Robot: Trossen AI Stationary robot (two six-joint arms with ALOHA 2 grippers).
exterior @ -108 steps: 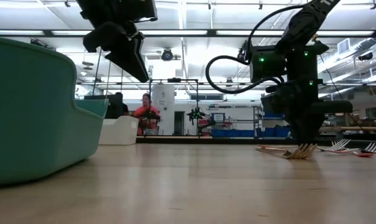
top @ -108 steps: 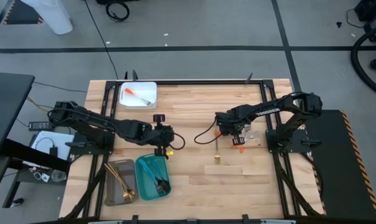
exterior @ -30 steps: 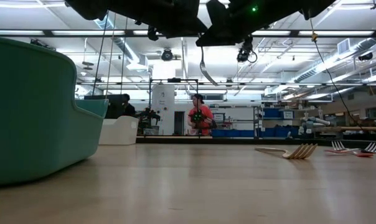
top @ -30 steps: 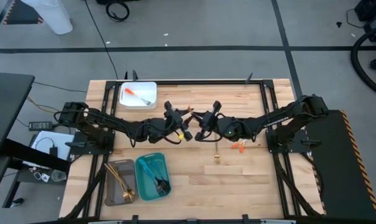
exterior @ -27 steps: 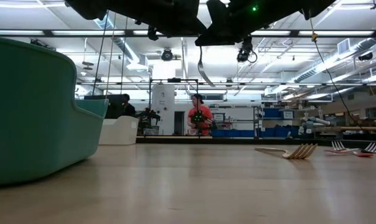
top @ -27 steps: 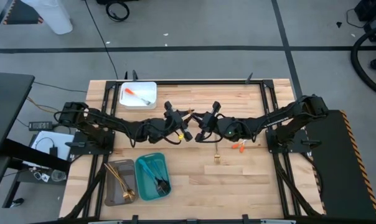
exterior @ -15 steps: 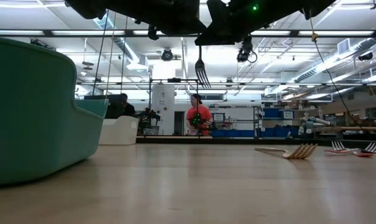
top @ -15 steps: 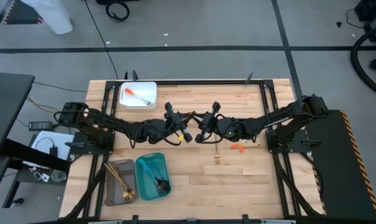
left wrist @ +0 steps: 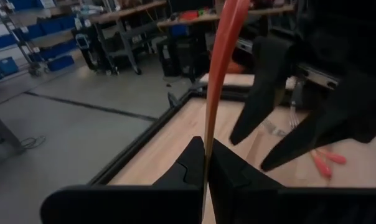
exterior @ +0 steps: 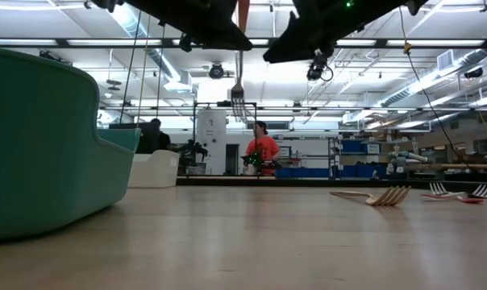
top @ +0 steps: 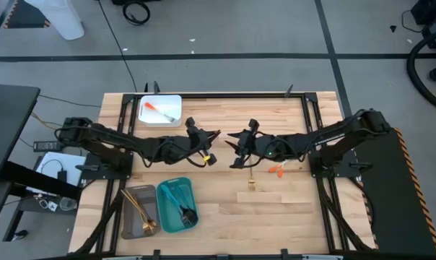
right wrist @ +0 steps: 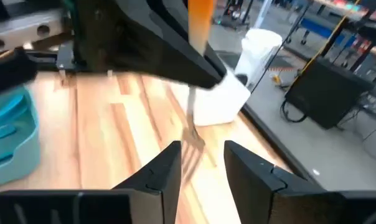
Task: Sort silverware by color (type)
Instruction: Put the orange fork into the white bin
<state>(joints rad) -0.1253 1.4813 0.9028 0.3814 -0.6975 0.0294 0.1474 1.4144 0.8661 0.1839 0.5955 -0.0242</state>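
A fork (exterior: 238, 101) with an orange handle and metal tines hangs high over the table's middle, with my left gripper (top: 211, 138) shut on it. In the left wrist view the orange handle (left wrist: 220, 56) rises from between the fingers. My right gripper (top: 236, 149) faces it from the right. It is open and a little apart from the fork, whose tines (right wrist: 191, 134) show just ahead of its spread fingers (right wrist: 157, 171). A gold fork (top: 252, 184) lies flat on the table below the right gripper. My left gripper pinches the fork between its two fingers at the lower end of the orange handle (left wrist: 206, 152). The fingers reach in roughly level from the table's left and lie across the fork. The fork stands upright, handle up and tines down (exterior: 239, 109), lifted clear of the table.
A white tray (top: 161, 110) with an orange piece stands at the far left. A grey tray (top: 130, 217) with gold pieces and a teal tray (top: 167, 209) with teal pieces stand at the near left. Orange pieces (top: 278, 170) lie at mid-right.
The two grippers met at the fork over the table's middle and have drawn apart. My right gripper has let go and backed toward the right edge. My left gripper has carried the fork toward the left. The fork has tipped upright, so its tines now point down at the table.
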